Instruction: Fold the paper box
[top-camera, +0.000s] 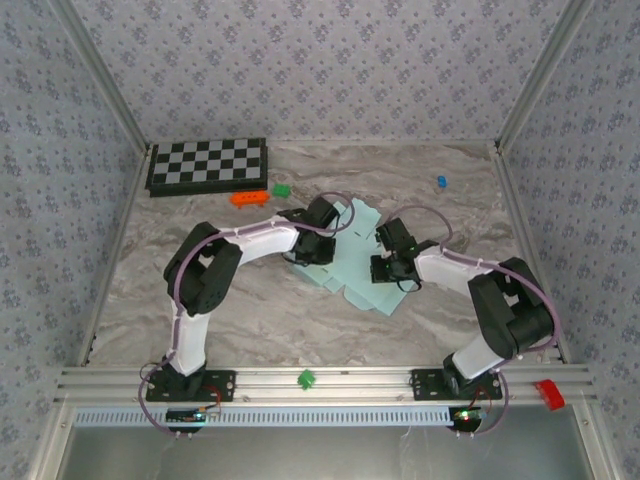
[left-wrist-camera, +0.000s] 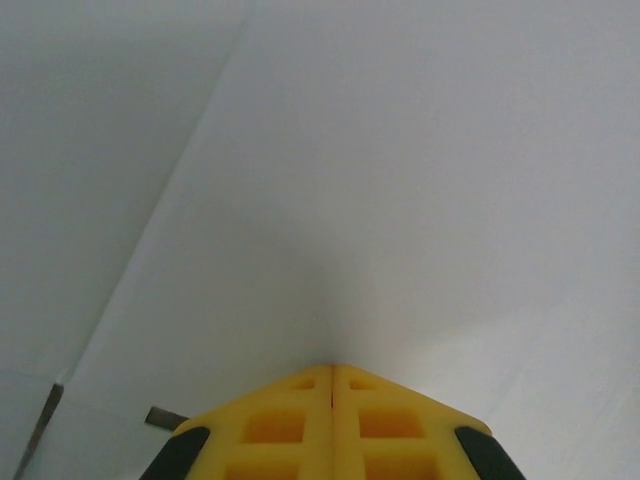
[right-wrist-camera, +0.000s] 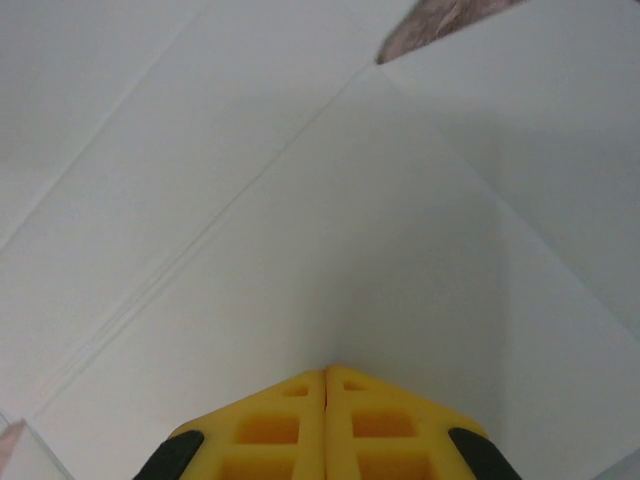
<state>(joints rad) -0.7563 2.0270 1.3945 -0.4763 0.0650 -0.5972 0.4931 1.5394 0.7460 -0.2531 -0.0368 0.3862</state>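
Note:
The paper box (top-camera: 352, 275) is a pale mint-blue die-cut sheet lying mostly flat in the middle of the table, with flaps along its edges. My left gripper (top-camera: 320, 240) points down at its left part and my right gripper (top-camera: 388, 266) at its right part. In the left wrist view the yellow jaws of the left gripper (left-wrist-camera: 331, 366) are closed, tips on or just over a shaded flat part of the card (left-wrist-camera: 400, 150). The right gripper (right-wrist-camera: 326, 369) is likewise closed, its tips on or just over a smooth part of the card (right-wrist-camera: 300, 200).
A black-and-white checkerboard (top-camera: 208, 164) lies at the back left. Small pieces are scattered around: orange (top-camera: 249, 198) and green (top-camera: 281, 189) near the board, blue (top-camera: 441, 181) at the back right, green (top-camera: 306, 378) and red (top-camera: 549, 394) on the front rail.

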